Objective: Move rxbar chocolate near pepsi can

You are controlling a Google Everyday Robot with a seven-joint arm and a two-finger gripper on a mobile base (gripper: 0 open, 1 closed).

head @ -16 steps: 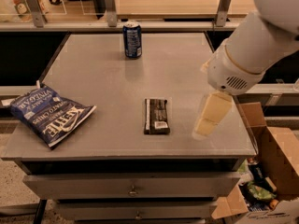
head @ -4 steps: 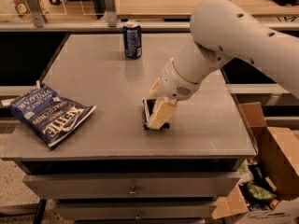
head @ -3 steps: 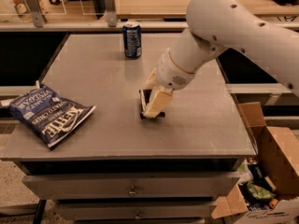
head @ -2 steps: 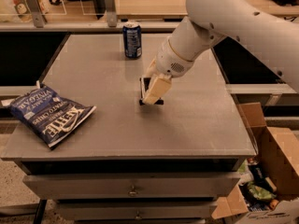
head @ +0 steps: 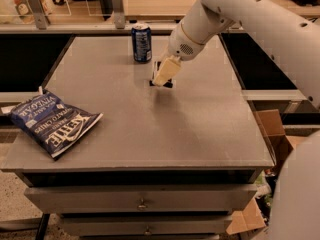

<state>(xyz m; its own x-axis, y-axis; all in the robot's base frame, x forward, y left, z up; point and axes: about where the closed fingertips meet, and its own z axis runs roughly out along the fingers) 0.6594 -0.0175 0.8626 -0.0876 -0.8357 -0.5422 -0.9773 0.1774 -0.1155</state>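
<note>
Since the last frame, gripper [head: 163, 77] and rxbar chocolate [head: 169, 84] shifted toward pepsi can [head: 141, 43]. We note chip bag [head: 52, 124] well left-front of the can. Just right of the can, gripper is clamped on the bar, which is mostly hidden beneath it.

The dark rxbar chocolate [head: 169, 84], mostly hidden in the gripper's [head: 164, 75] grasp, is just right of the upright blue pepsi can [head: 141, 43], far back on the counter [head: 200, 129].

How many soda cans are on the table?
1. The pepsi can stands upright at the table's back edge, just left of the gripper, which is down on the rxbar chocolate.
</note>
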